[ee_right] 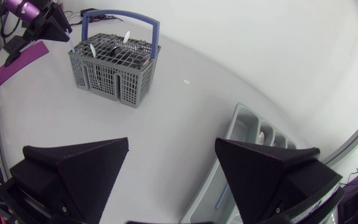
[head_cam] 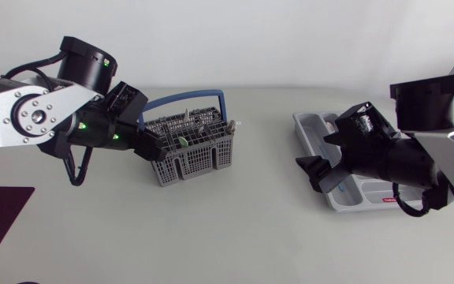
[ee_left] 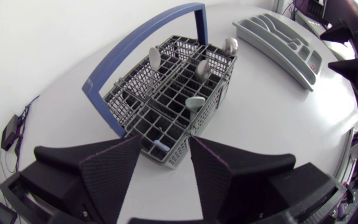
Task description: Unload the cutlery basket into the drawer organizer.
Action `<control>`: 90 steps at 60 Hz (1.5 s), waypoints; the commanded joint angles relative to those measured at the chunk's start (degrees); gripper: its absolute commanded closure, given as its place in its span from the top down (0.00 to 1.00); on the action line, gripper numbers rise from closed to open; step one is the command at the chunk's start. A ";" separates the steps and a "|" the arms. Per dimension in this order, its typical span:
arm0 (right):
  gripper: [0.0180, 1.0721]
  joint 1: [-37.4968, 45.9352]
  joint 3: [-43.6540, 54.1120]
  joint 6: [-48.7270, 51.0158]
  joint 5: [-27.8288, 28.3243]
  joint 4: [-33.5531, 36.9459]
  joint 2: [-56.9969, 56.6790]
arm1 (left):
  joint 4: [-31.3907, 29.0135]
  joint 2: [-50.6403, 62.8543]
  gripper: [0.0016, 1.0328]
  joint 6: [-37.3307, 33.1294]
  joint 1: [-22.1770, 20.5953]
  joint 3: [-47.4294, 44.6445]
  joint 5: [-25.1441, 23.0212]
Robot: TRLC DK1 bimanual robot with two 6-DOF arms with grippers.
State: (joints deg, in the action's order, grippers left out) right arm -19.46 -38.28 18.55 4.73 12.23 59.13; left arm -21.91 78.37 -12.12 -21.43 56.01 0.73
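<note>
1. The left gripper (head_cam: 150, 148) (ee_left: 166, 147) has its fingers spread. In the left wrist view nothing sits between them, and the near corner of the cutlery basket (ee_left: 173, 99) lies just ahead of the gap. I cannot tell whether they touch.
2. In the head view this gripper is at the basket's (head_cam: 191, 150) left end, left of the frame's centre. The left arm comes in from the left edge.
3. The grey basket has a blue handle (head_cam: 186, 99) arching over it. Several spoons (ee_left: 202, 68) stand upright in its compartments.
4. The right gripper (head_cam: 321, 155) (ee_right: 173, 147) is also spread wide and holds nothing.
5. In the head view it hangs over the left edge of the drawer organizer (head_cam: 309, 126), at right of centre.
6. The grey organizer (ee_right: 253, 127) lies flat on the white table (head_cam: 235, 229), well apart from the basket (ee_right: 114, 68).
</note>
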 commanded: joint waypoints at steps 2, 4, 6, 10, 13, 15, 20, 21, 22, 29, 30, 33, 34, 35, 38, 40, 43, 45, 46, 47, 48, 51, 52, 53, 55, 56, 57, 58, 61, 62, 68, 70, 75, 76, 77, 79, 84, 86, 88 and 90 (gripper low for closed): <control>0.95 -0.40 -0.92 0.70 -0.07 -0.01 1.07 | 1.61 1.17 0.50 -1.33 0.78 1.82 -0.12; 0.95 -0.40 -0.83 0.70 -0.07 -0.10 1.25 | 1.78 1.44 0.47 -1.33 0.95 1.91 -0.12; 0.95 -0.40 -0.83 0.70 0.01 -0.10 1.33 | 1.78 1.88 0.45 -1.24 0.95 2.18 -0.12; 0.95 -0.40 -0.65 0.79 0.01 -0.19 1.33 | 1.78 2.84 0.40 -1.15 1.13 2.61 -0.29; 0.95 -0.40 -0.48 0.79 -0.07 -0.28 1.42 | 1.70 3.28 0.37 -1.06 1.30 2.88 -0.73; 0.95 -0.40 -0.30 0.79 -0.07 -0.36 1.42 | 1.70 3.46 0.35 -0.98 1.39 2.97 -1.44; 0.95 -0.40 0.14 0.79 -0.07 -0.89 1.51 | 1.17 3.63 0.29 -0.89 1.48 3.32 -1.61; 0.95 -0.40 0.14 0.79 -0.07 -0.89 1.51 | 1.17 3.63 0.28 -0.89 1.48 3.32 -1.61; 0.95 -0.40 0.23 0.79 -0.07 -0.89 1.51 | 0.91 3.63 0.27 -0.89 1.57 3.41 -1.79; 0.95 -0.40 0.49 0.88 -0.07 -1.24 1.69 | -2.26 3.99 0.24 -0.98 2.62 4.99 -3.28; 0.95 -0.40 0.49 0.88 -0.07 -1.24 1.69 | -2.43 4.07 0.23 -0.98 2.89 5.08 -3.37; 0.95 -0.58 0.49 0.79 -0.07 -1.42 1.69 | -3.05 4.07 0.22 -0.98 3.24 5.43 -3.63; 0.95 -0.58 0.49 0.79 0.01 -1.42 1.69 | -3.23 4.07 0.22 -0.98 3.33 5.60 -3.72; 0.95 -0.66 0.49 0.79 -0.07 -1.42 1.77 | -3.49 4.07 0.21 -0.98 3.33 5.60 -3.72; 0.95 -0.84 0.58 0.79 -0.07 -1.42 1.69 | -3.93 4.07 0.20 -1.15 3.59 5.78 -3.81; 0.95 -0.84 0.67 0.70 -0.07 -1.51 1.77 | -4.37 4.07 0.18 -1.15 3.68 5.95 -3.81; 0.95 -1.01 0.75 0.70 -0.07 -1.59 1.77 | -4.72 4.07 0.17 -1.24 3.76 6.04 -3.90; 0.95 -1.01 0.75 0.70 -0.07 -1.59 1.86 | -4.90 4.16 0.15 -1.24 3.85 6.04 -4.07; 0.95 -1.01 0.84 0.70 -0.07 -1.59 1.86 | -4.98 4.16 0.15 -1.33 3.85 6.04 -4.16; 0.95 -1.10 0.84 0.70 -0.07 -1.59 1.86 | -5.07 4.16 0.15 -1.42 3.85 6.04 -4.16; 0.95 -1.10 0.93 0.70 -0.16 -1.68 1.86 | -5.16 4.16 0.15 -1.50 3.85 6.04 -4.16; 0.95 -1.37 1.10 0.70 -0.25 -1.68 1.86 | -5.25 3.99 0.15 -1.77 3.76 6.04 -4.16; 0.95 -1.45 1.10 0.70 -0.34 -1.68 1.86 | -5.25 3.99 0.15 -1.77 3.76 6.04 -4.16; 0.95 -1.54 1.10 0.70 -0.34 -1.68 1.86 | -5.25 3.81 0.14 -1.85 3.76 6.13 -4.16; 0.95 -1.63 1.19 0.70 -0.34 -1.77 1.86 | -5.33 3.63 0.14 -1.85 3.68 6.31 -4.16; 0.95 -1.72 1.19 0.70 -0.43 -1.77 1.95 | -5.42 3.55 0.14 -1.85 3.68 6.48 -4.16; 0.95 -1.98 1.28 0.70 -0.51 -1.77 1.95 | -5.86 3.37 0.14 -1.85 3.68 6.66 -4.16; 0.95 -1.98 1.28 0.70 -0.60 -1.68 1.95 | -5.95 3.37 0.14 -1.85 3.68 6.66 -4.16; 0.95 -2.33 1.28 0.70 -0.69 -1.68 1.95 | -6.74 2.84 0.14 -1.94 3.59 7.10 -4.16; 0.95 -2.51 1.28 0.70 -0.69 -1.68 1.95 | -7.09 2.49 0.14 -1.94 3.50 7.27 -4.25; 0.95 -3.56 1.28 0.88 -1.04 -1.51 1.51 | -9.73 0.82 0.14 -2.21 3.41 8.94 -4.16; 0.95 -3.92 1.19 0.88 -1.13 -1.42 1.25 | -10.96 0.21 0.14 -2.21 3.33 9.82 -4.25; 0.95 -5.41 1.10 1.14 -1.74 -1.42 0.72 | -14.48 -1.90 0.14 -2.56 2.89 12.46 -4.25; 0.95 -5.59 1.02 1.23 -1.74 -1.42 0.63 | -15.09 -2.25 0.14 -2.65 2.80 12.90 -4.25; 0.95 -5.94 0.93 1.23 -1.74 -1.24 0.63 | -15.62 -2.61 0.14 -2.65 2.62 13.43 -4.25; 0.95 -6.46 0.67 1.32 -1.83 -0.98 0.46 | -16.76 -3.49 0.14 -2.65 2.53 14.30 -4.25; 0.95 -7.69 -0.39 1.58 -2.18 0.52 0.37 | -19.84 -5.07 0.14 -2.65 2.27 16.94 -4.25; 0.95 -8.31 -0.92 1.58 -2.45 1.13 0.19 | -21.42 -5.86 0.14 -2.73 1.92 18.35 -4.34; 0.95 -8.84 -1.36 1.58 -2.89 1.22 -0.07 | -22.39 -6.30 0.14 -2.73 1.66 19.23 -4.34; 0.95 -9.45 -1.80 1.58 -3.41 1.39 -0.42 | -23.44 -6.91 0.14 -2.73 1.30 20.28 -4.42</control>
State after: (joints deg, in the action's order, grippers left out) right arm -27.55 -38.28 19.42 2.28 12.69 59.88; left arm -43.59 73.36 -13.78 -19.22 72.84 -3.11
